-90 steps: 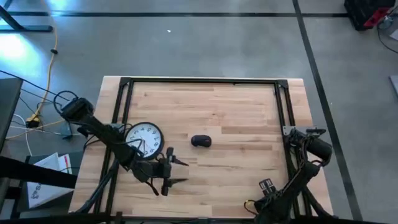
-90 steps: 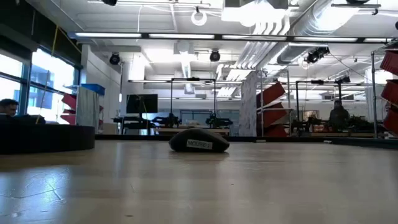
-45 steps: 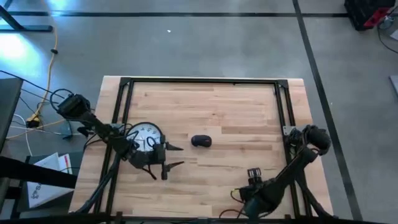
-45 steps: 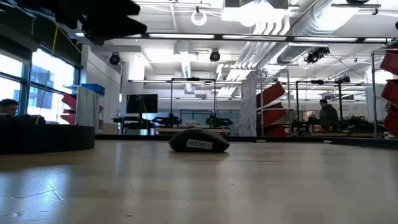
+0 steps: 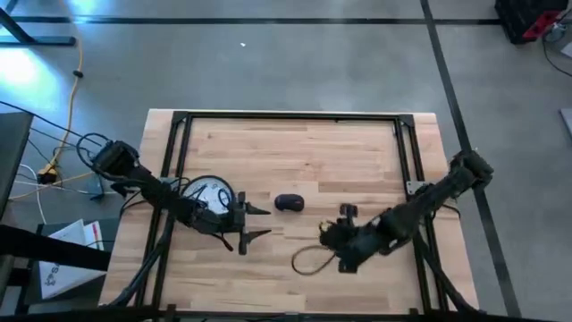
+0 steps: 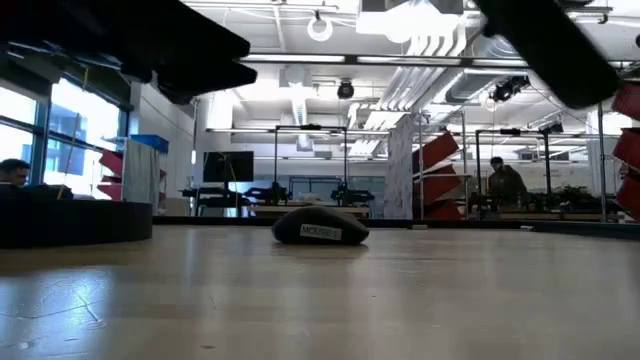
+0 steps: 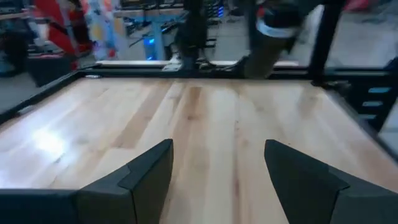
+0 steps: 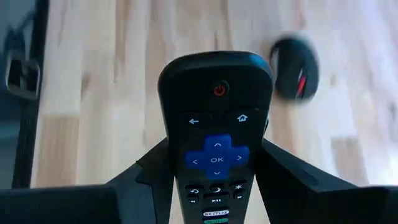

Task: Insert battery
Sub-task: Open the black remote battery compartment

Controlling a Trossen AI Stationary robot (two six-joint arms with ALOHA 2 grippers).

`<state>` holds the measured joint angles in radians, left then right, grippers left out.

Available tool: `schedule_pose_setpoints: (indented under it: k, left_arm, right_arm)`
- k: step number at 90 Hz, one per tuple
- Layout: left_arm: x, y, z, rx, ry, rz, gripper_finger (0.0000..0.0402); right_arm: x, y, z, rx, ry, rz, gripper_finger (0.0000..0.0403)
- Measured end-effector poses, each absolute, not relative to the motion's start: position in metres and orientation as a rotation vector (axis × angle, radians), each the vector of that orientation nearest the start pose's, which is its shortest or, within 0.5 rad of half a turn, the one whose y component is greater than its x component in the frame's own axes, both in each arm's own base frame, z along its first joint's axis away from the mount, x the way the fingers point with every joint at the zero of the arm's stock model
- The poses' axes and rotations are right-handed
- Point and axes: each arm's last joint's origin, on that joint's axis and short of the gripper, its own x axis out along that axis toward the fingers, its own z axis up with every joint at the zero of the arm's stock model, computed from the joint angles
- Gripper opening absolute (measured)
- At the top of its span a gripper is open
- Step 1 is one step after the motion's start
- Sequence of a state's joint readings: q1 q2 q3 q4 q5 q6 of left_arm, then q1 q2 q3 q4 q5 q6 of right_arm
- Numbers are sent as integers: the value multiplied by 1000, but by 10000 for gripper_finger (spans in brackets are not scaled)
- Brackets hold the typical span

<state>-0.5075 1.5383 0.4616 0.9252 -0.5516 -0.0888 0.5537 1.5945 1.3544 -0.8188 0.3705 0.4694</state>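
Right gripper [image 8: 214,186] out over the middle of the tabletop [image 5: 304,143], jaws clamped on a black TV remote [image 8: 216,130], button face toward my wrist camera, power button farthest from the wrist. Grip sits on the two long edges at the lower half of the body. Left gripper [image 5: 255,222] hovers near the wall clock [image 5: 207,196], jaws spread wide and holding nothing. A dark computer mouse [image 5: 289,203] lies flat between my two grippers, just ahead of the remote. No loose battery visible in any view; cannot tell where it is. Judgement: remote is light, rigid plastic with smooth sides, so it could slide or twist if the grip slackens; long edges are the sound hold, keeping off the buttons and leaving the back, where a battery cover would likely be, exposed. The mouse is smooth and domed, and I would take it by the flanks. Open bare wood on the far half of the tabletop; black frame rails [image 5: 295,115] along the edges limit my reach.
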Motion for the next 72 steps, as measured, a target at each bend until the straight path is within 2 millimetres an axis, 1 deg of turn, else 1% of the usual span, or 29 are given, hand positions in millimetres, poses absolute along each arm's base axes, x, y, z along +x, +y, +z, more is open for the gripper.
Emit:
schedule_pose_setpoints:
  k: [6,11,19,33,40,47,54,64,72]
  left_arm:
    - [249,-119,164,-13,96,8,233]
    - [253,-119,162,-12,71,7,233]
    - [257,-119,157,-8,47,10,233]
    - [264,-123,147,5,35,6,236]
    - [267,-124,142,4,33,34,239]
    - [270,-123,138,-4,44,94,244]
    - [274,-117,134,-63,50,163,252]
    - [278,-108,131,-109,54,203,269]
    - [281,-103,131,-115,53,197,283]
  right_arm:
    - [291,153,283,-30,906,-26,156]
    - [298,146,278,-9,862,8,156]
    - [308,135,262,24,767,47,156]
    - [317,115,236,58,587,60,156]
    - [318,105,225,54,501,53,156]
    - [318,98,220,70,369,51,156]
    - [315,92,214,63,280,40,156]
    - [307,85,198,50,278,0,156]
    - [304,81,194,54,257,-13,156]
